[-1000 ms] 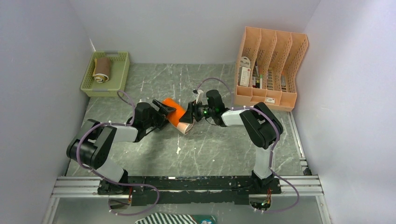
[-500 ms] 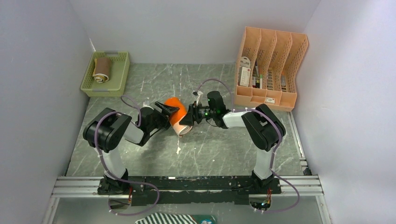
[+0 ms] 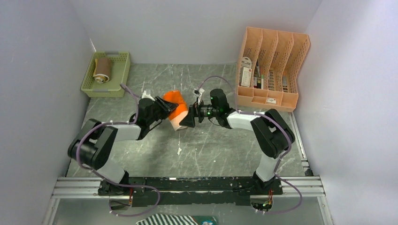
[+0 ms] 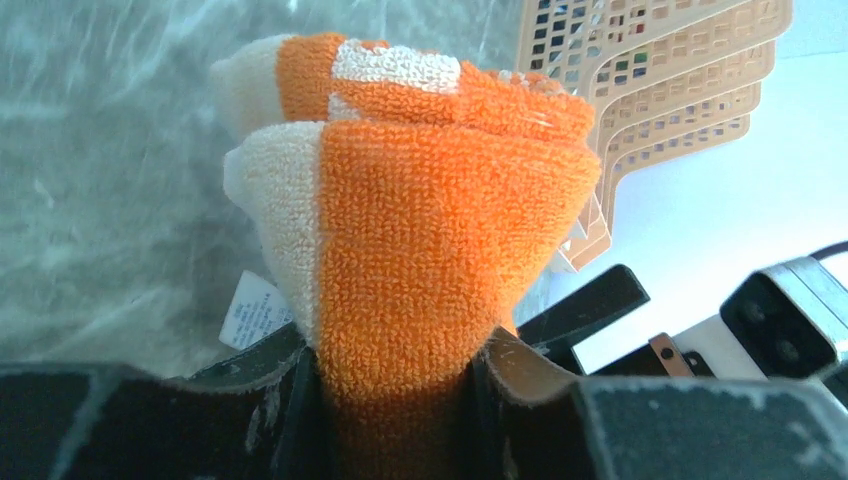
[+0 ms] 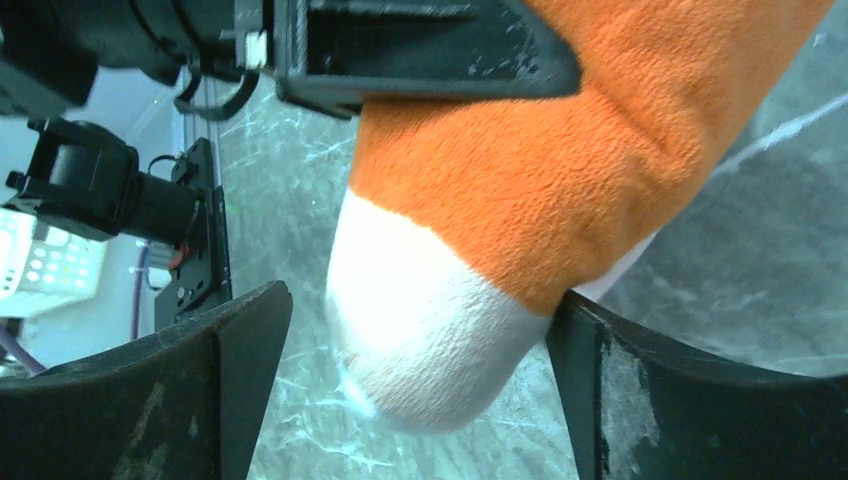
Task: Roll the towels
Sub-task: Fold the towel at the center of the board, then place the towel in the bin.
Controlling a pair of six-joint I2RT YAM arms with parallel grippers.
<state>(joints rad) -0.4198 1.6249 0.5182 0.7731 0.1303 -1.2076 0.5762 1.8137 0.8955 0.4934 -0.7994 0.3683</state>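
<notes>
The orange towel (image 3: 178, 110) is rolled into a short bundle with a pale end, at the middle of the marble table. My left gripper (image 3: 169, 108) reaches it from the left and is shut on it; in the left wrist view both fingers (image 4: 280, 400) squeeze the orange towel (image 4: 420, 230). My right gripper (image 3: 187, 120) faces it from the right and stands open around the roll's pale end (image 5: 430, 340): its right finger (image 5: 640, 390) touches the cloth, the left one stands apart. A smaller tan towel (image 3: 102, 70) lies rolled in the green basket (image 3: 120, 77).
An orange file organiser (image 3: 272, 65) with papers stands at the back right, close behind my right arm. The green basket sits at the back left by the wall. White walls enclose the table on three sides.
My left gripper has closed on the orange roll while the right gripper has opened off it. The roll has shifted slightly back and to the left.
</notes>
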